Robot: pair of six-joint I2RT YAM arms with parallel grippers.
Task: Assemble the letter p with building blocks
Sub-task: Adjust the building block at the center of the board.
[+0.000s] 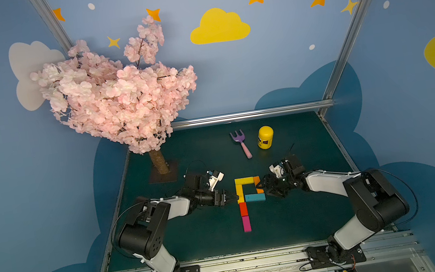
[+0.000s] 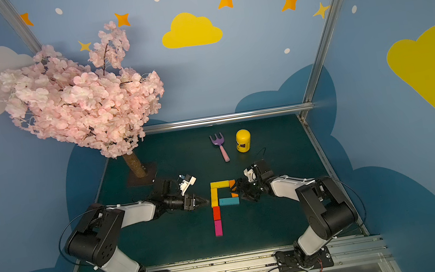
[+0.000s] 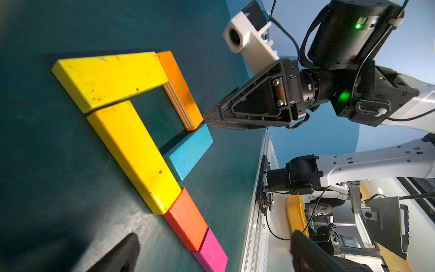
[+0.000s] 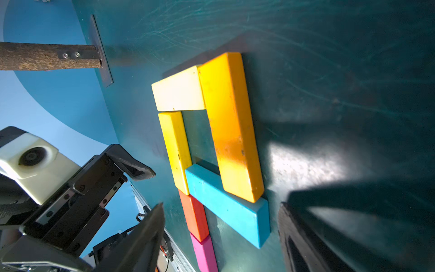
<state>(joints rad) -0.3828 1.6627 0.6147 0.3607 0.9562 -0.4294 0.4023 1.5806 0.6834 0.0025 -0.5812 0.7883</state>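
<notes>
Left to right: pink tree [image 1: 117, 99], left gripper [image 1: 231, 197] with fingers wide apart, the letter p [image 1: 243, 208] flat on the green table [image 1: 296, 218], right gripper [image 1: 261, 189] — fingers apart too, empty, tips at the orange block [image 1: 256, 180]. Behind stands a capped yellow jar [image 1: 265, 137], contents hidden, among blue cloud-painted walls [image 1: 288, 73]. Only the left wrist view shows white stripes [image 3: 175, 101] on that block's side.

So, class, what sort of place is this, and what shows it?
Likely a staged robot test booth: two arms bolted to a rail, cartoon cloud-and-star walls, a fake blossom tree.
</notes>
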